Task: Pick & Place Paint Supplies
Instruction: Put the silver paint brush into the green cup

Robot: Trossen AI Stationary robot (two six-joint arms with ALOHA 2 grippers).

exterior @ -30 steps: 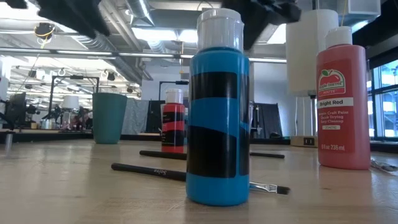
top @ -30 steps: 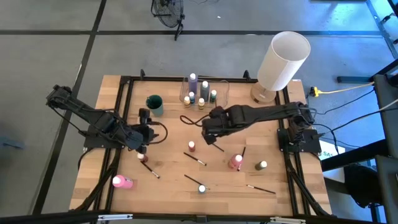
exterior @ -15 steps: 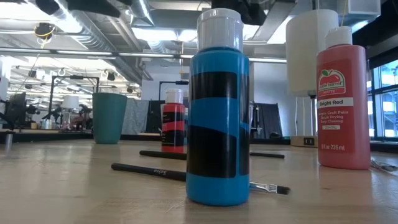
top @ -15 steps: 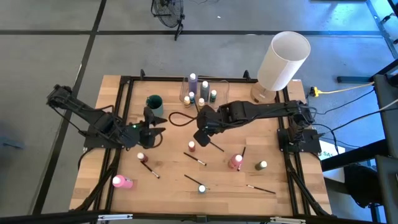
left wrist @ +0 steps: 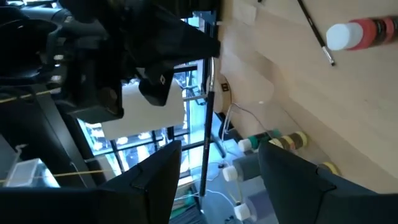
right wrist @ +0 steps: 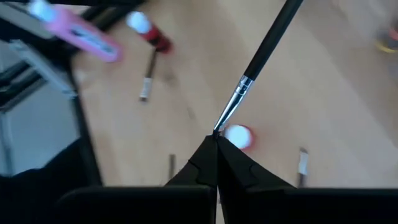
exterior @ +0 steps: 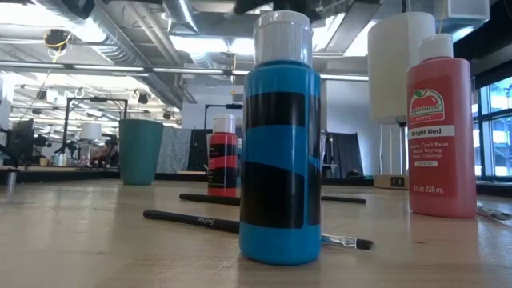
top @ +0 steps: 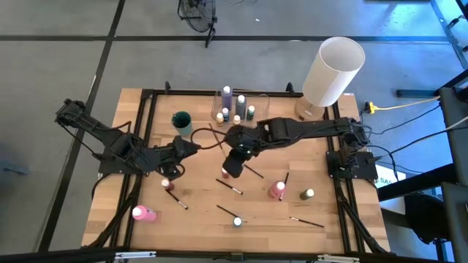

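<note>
My right gripper (top: pixel 231 168) hovers over the table's middle, shut on a thin dark paintbrush (right wrist: pixel 267 50) above a small red, white-capped bottle (right wrist: pixel 239 136). The brush's handle (left wrist: pixel 206 143) shows in the left wrist view in line with my left gripper (left wrist: pixel 222 147), which is open and holds nothing. I cannot tell whether the handle is between those fingers. My left gripper (top: pixel 191 145) sits left of the right one, pointing toward it. Loose bottles (top: pixel 165 184) (top: pixel 143 213) (top: pixel 277 190) and brushes (top: pixel 230 188) (top: pixel 175 199) rest on the wood. My right gripper pinches the brush's bristle end (right wrist: pixel 222 124), just past the metal ferrule (right wrist: pixel 241 92), between its two fingertips. The fingers slant downward. The brush is lifted clear of the table and its handle runs on past the fingertips, toward my left gripper.
A clear container (top: pixel 257 109) with several bottles stands at the far middle, a teal cup (top: pixel 181 120) to its left, and a large white cylinder (top: pixel 333 69) at the far right. A blue bottle (exterior: pixel 280 160) and a red one (exterior: pixel 440 128) stand near the front edge.
My right gripper has moved toward the table's left with the brush and turned, ending above the small red bottle. My left gripper has risen from beside the small bottle near it, tipped up from pointing down to nearly level, and rolled to face the right gripper.
</note>
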